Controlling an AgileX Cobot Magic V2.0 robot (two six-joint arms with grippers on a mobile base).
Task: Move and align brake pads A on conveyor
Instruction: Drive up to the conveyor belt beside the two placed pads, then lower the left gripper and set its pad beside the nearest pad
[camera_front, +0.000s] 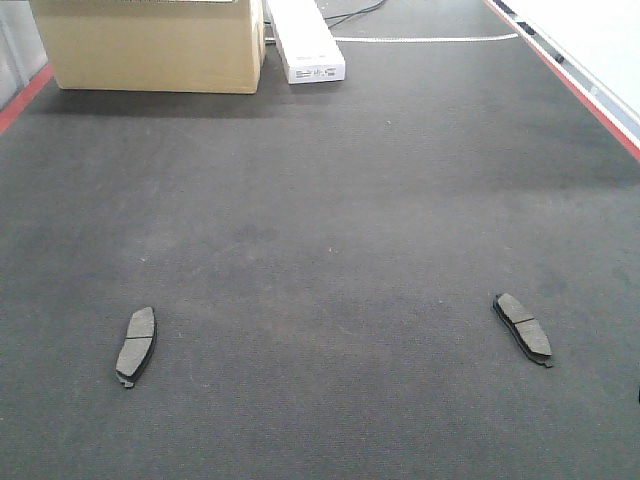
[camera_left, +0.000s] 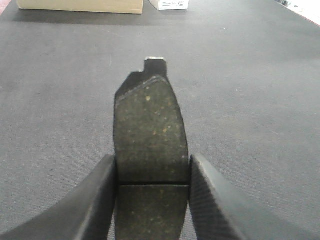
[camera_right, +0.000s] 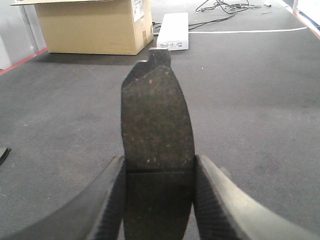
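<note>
The belt (camera_front: 320, 230) is wide, dark and fuzzy, with red strips along its sides. At its far end, on the left, stands a big cardboard box (camera_front: 150, 45). Just to the right of it lies a long white box (camera_front: 305, 42).

Two brake pads lie flat on the belt, well apart. The left pad (camera_front: 135, 346) is near the left side and leans a little to the right. The right pad (camera_front: 523, 328) is near the right side and leans to the left. They do not point the same way, so they do not look lined up yet.

Two more pads are held by the arms. The left tool (camera_left: 151, 197) is closed on a pad (camera_left: 150, 135), with one finger (camera_left: 95, 200) pressing each long side. It grips near the thin groove in the middle, which likely keeps the pad from tipping. The pad points away toward the far end, above the belt.

The right tool (camera_right: 159, 200) is closed on another pad (camera_right: 157, 125) in just the same way, fingers (camera_right: 215, 200) squeezing both sides at the groove. This pad also points straight ahead. Holding both pads straight like this should make it easy to set them down in a neat row.
</note>
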